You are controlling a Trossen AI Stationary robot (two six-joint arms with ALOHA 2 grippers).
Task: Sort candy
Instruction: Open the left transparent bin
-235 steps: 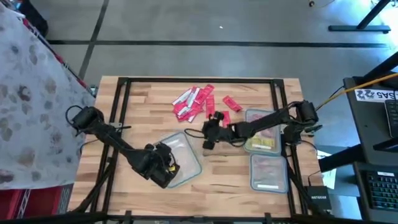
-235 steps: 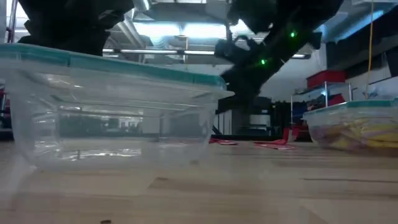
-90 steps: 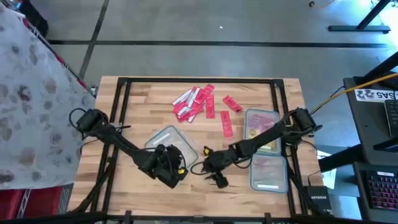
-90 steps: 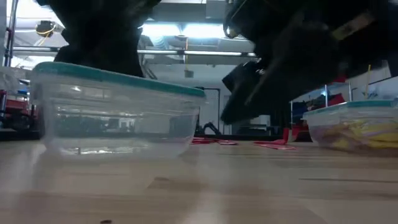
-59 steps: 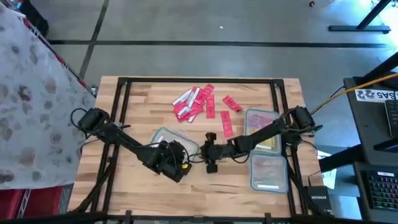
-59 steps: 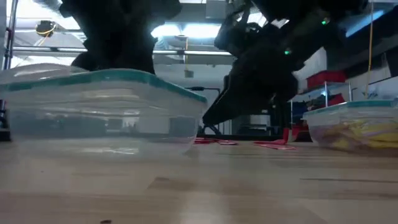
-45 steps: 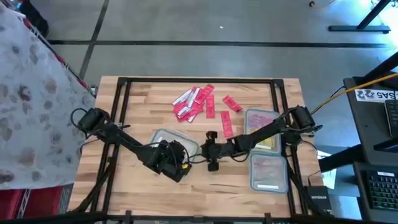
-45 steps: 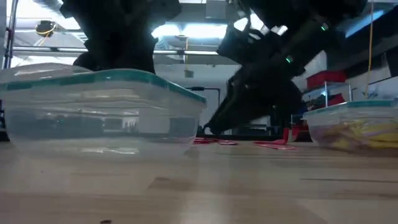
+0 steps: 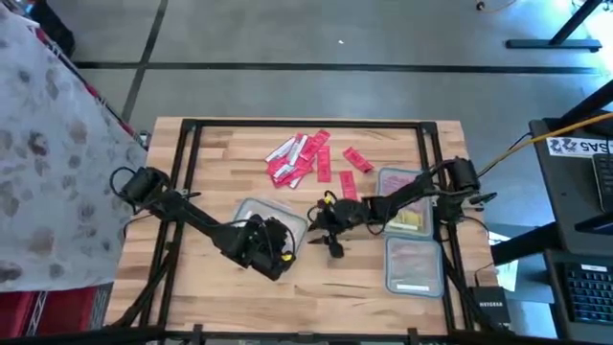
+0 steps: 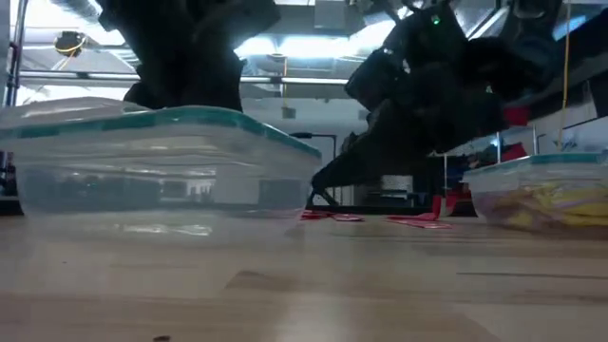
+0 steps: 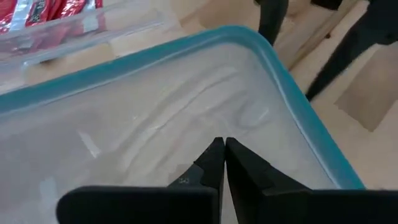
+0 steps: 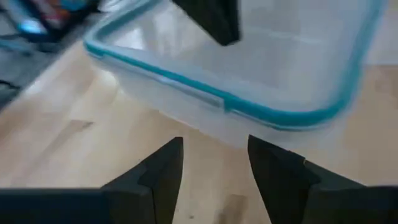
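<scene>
Three clear tubs sit on your wooden table (image 9: 192, 287). An empty teal-rimmed tub (image 9: 257, 215) lies left of centre in the high view, with your left gripper (image 11: 224, 163) over its near edge, fingers pinched together on nothing. Your right gripper (image 12: 211, 167) hangs just right of that tub, fingers spread and empty. Loose red candy (image 9: 299, 156) is scattered at the upper middle, well beyond both grippers. Two filled tubs stand at right: a yellow-candy tub (image 9: 406, 203) under your right arm, a pink-candy tub (image 9: 414, 264) below it.
</scene>
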